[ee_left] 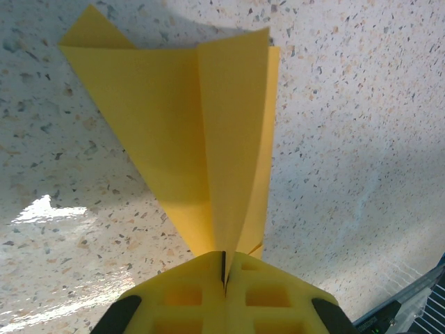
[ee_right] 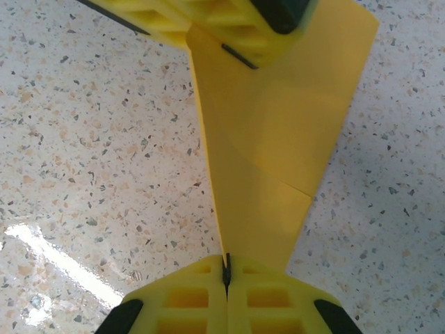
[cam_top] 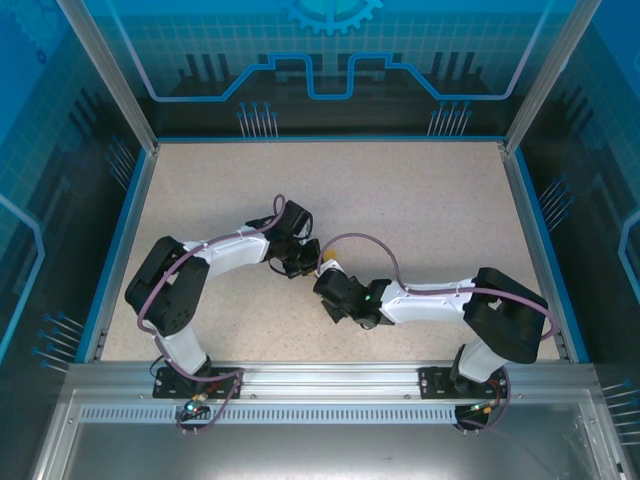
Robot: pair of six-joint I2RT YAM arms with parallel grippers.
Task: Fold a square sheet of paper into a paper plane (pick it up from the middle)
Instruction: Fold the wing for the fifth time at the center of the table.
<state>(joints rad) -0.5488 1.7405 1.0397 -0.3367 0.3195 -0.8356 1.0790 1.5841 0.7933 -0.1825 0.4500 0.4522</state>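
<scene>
Here the paper plane [ee_right: 278,139] spans the gap; both jaws clamp it toward the narrow end.

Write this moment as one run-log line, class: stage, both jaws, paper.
stage: mid-fold | left jaws: shut on folded paper | right jaws: shut on its narrow end | state: creased, held between both arms

The bench [cam_top: 430,200] is being lit brightly and evenly from above in the top view, while the blue walls [cam_top: 40,200] around it are being left dim. In both wrist views a white glare streak is being thrown across the speckled surface toward 8 o'clock. In the left wrist view a soft grey shadow is being cast beside the folded paper [ee_left: 208,139] toward 9 o'clock.
</scene>
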